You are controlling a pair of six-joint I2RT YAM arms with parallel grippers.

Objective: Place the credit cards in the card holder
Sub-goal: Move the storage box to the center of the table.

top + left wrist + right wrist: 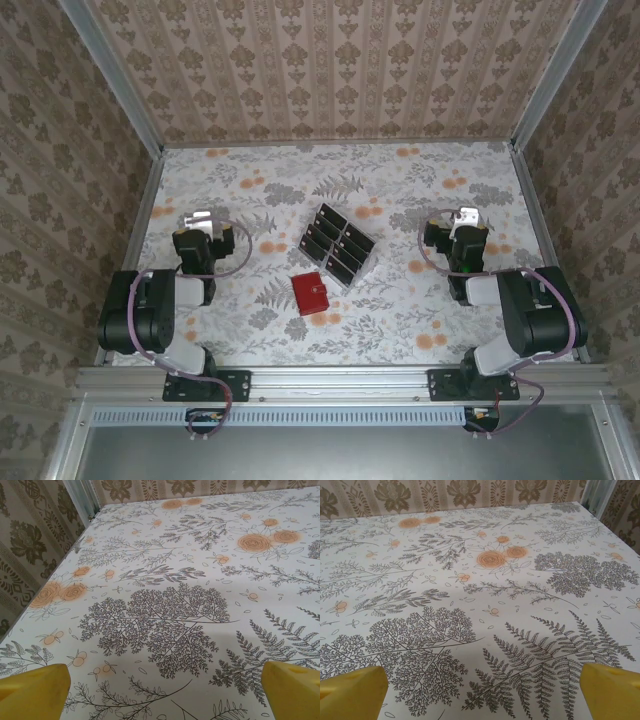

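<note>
While both arms sit folded back at the near corners in the view from above, the left claw (198, 222) and the right claw (466, 220) stand wide open and empty, well apart from the work in the middle of the counter (240, 330). The credit cards (337, 243) lie there in two rows of black rectangles, in what looks like a clear tray (357, 271), probably racked so each can be lifted singly. The red card holder (311, 293) lies just near and left of them. It appears shut, so it likely needs opening first, and no card is in it yet.

From the left wrist, the yellow fingers (30, 692) sit at the bottom corners, fully spread, with bare flowered counter between them.

From the right wrist, the fingers (612, 690) are spread just as wide, gripping nothing.
</note>
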